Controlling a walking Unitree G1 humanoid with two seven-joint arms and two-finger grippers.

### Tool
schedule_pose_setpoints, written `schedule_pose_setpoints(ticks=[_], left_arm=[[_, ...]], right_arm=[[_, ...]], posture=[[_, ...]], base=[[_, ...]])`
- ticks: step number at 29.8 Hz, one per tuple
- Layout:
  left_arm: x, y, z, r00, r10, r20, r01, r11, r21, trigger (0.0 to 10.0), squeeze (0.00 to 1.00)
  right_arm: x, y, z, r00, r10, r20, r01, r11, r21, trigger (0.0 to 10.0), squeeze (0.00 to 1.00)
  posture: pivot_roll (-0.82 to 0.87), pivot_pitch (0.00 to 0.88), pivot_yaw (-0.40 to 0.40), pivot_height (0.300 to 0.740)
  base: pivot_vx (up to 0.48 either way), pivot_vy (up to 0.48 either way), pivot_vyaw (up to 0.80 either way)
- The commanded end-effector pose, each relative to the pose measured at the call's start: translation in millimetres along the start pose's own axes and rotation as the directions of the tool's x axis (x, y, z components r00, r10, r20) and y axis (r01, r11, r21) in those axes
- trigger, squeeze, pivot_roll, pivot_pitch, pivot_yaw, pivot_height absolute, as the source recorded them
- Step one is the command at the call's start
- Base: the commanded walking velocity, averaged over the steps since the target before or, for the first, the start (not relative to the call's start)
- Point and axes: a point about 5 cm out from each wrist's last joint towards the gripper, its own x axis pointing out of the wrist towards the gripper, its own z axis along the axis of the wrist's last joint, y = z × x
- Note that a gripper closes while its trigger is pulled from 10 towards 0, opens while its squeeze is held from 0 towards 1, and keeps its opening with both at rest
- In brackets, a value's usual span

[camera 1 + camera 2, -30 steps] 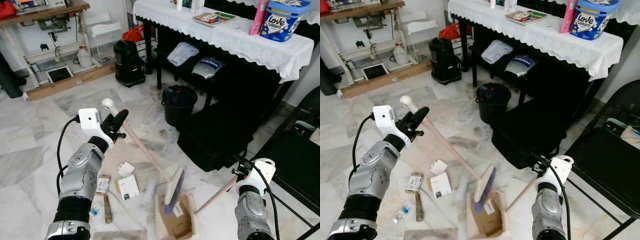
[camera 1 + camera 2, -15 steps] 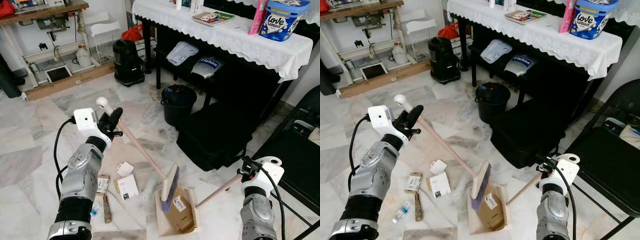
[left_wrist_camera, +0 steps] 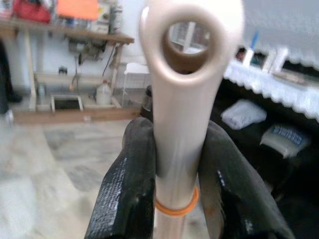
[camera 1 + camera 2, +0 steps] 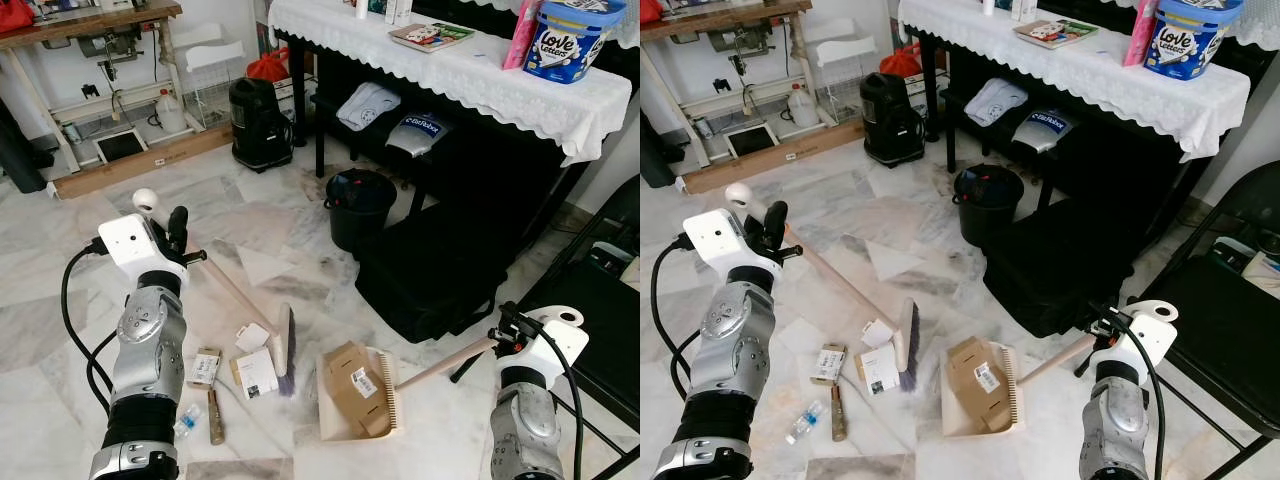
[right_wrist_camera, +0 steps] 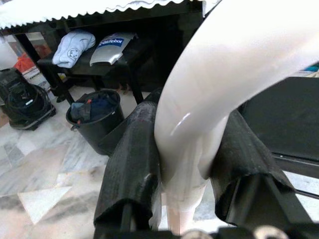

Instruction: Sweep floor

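Observation:
My left gripper is shut on the upper end of the broom's beige handle, with its black fingers either side. The broom head rests on the marble floor next to white cards, left of the dustpan. The beige dustpan lies on the floor with a brown cardboard piece in it. Its long handle runs up to my right gripper, which is shut on the white handle end. A small box, a brown stick and a small plastic bottle lie near my left arm.
A black bucket and a black case stand just beyond the dustpan. Behind them is a table with a white cloth, and a black vacuum stands to its left. A black folding chair is at the right.
The broom head has swung left out of the dustpan to the floor by the white cards. My left gripper moved left. The dustpan now lies flatter, with the cardboard in it.

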Motion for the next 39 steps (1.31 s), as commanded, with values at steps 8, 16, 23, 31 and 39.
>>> schedule_pose_setpoints(ticks=[8, 16, 23, 31, 39], left_arm=[[-20.1, -18.4, -30, 0.996, -0.074, -0.056, 0.083, 0.982, 0.170, 10.0, 0.00], [-32.3, -12.3, -43, 0.995, -0.052, -0.085, 0.069, 0.976, 0.206, 10.0, 0.00], [-44.6, -10.4, -45, 0.996, -0.038, -0.075, 0.052, 0.979, 0.198, 10.0, 0.00], [-59.7, -12.4, -45, 0.995, -0.062, -0.073, 0.078, 0.970, 0.230, 10.0, 0.00], [-59.7, -13.4, -45, 0.996, -0.057, -0.070, 0.072, 0.971, 0.229, 10.0, 0.00]], right_arm=[[8.7, 10.3, 21, 0.993, 0.007, 0.118, -0.006, 1.000, -0.001, 10.0, 0.00], [7.4, 11.0, 26, 0.987, 0.025, 0.156, -0.010, 0.995, -0.096, 10.0, 0.00], [0.6, 21.3, 20, 0.987, 0.049, 0.151, -0.031, 0.992, -0.119, 10.0, 0.00], [-7.3, 23.2, 26, 0.982, 0.058, 0.182, -0.035, 0.991, -0.127, 10.0, 0.00], [-8.6, 24.8, 26, 0.982, 0.061, 0.178, -0.038, 0.990, -0.133, 10.0, 0.00]], posture=[[-0.09, 0.000, 0.022, 0.740], [-0.10, 0.000, 0.031, 0.740], [-0.10, 0.000, 0.031, 0.740], [-0.11, 0.000, 0.033, 0.740], [-0.11, 0.000, 0.033, 0.740]], base=[[0.000, 0.000, 0.00], [0.000, 0.000, 0.00], [0.000, 0.000, 0.00], [0.000, 0.000, 0.00], [0.000, 0.000, 0.00]])
